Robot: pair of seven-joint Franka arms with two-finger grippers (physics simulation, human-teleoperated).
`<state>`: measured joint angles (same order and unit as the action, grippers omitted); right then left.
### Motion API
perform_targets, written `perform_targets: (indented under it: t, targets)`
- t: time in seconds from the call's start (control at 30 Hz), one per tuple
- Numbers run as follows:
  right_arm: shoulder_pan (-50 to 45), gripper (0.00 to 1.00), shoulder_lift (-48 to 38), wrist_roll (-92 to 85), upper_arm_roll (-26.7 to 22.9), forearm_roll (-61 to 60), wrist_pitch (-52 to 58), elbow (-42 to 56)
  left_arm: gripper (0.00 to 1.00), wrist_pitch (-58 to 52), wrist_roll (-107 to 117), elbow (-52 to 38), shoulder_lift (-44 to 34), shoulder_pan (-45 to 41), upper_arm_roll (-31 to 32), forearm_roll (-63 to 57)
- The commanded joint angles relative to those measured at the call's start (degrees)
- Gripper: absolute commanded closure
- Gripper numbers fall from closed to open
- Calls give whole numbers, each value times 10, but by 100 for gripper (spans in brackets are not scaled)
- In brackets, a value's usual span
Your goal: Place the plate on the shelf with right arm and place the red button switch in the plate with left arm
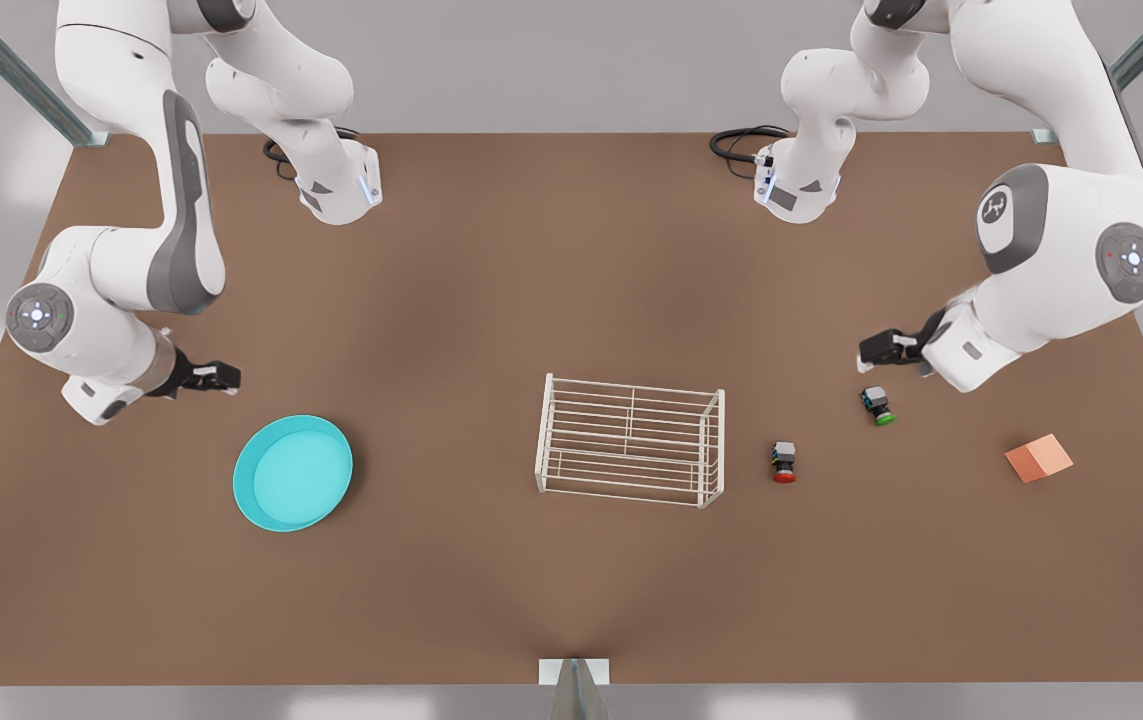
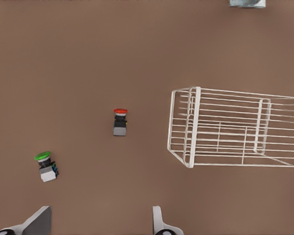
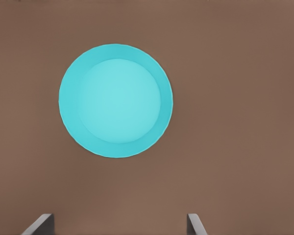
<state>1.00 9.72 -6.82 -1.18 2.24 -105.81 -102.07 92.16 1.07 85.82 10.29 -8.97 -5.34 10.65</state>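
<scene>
Plate: round turquoise shallow plate flat on the brown desk, toward its front-view-left edge.
Right gripper: beside plate, jaws wide.
Left gripper: near green-capped switch, jaws wide.

From my remote station, both arms run out past the front view's top edge, but their bases can be seen. In the left wrist view, the left pincer is cut by the frame edge, its fingers showing as stubs, and the shelf is clipped at one side. The right pincer is likewise cropped. The red button switch is too small to read any markings.
</scene>
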Motion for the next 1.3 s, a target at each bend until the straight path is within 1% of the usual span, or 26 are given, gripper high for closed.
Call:
perform_targets:
  t: [0.0,0.07,0.1,0.13,0.23,0.27,0.4,0.5,0.63,0.83,0.87,0.93,1.03,1.13,1.17,1.23,1.27]
  targets:
    - [1,0,-1,-45,0,-2,-19,0,0,41,8,0,-1,0,1,1]
    - [2,0,13,-42,0,-19,-20,0,0,41,9,-2,-1,1,2,-1]
    - [6,0,36,-40,-1,-33,-33,2,0,36,9,4,-1,1,2,-4]
    - [29,0,66,-47,-1,-58,-53,13,0,21,9,7,-2,1,2,-4]
    - [39,0,162,-57,-1,-83,-55,86,0,2,9,22,-9,1,1,-19]
    - [44,0,178,-80,-1,-108,-56,91,0,2,9,25,-11,1,1,-20]
    - [85,0,274,-118,1,-127,-62,173,0,1,9,36,-17,2,-1,-21]
    - [94,0,295,-127,2,-149,-61,173,0,1,9,36,-17,2,-1,-21]
    - [94,0,334,-130,4,-147,-65,189,0,3,9,36,-17,2,-1,-27]
    - [108,0,371,-142,3,-149,-79,206,0,3,9,36,-17,1,0,-27]
    - [108,2,376,-142,4,-150,-79,205,0,4,9,36,-16,1,0,-28]
    - [110,2,381,-142,4,-184,-76,204,0,4,9,36,-16,1,0,-28]
    - [110,8,380,-139,5,-191,-67,202,0,4,9,36,-16,1,1,-28]
    - [110,18,381,-137,5,-192,-60,202,0,3,9,36,-16,1,1,-28]
    - [110,22,381,-138,7,-192,-59,202,0,3,9,36,-16,1,1,-28]
    - [111,24,386,-140,7,-192,-59,202,0,4,9,36,-16,1,1,-28]
    - [111,26,389,-141,7,-192,-59,203,0,4,9,36,-16,1,1,-28]
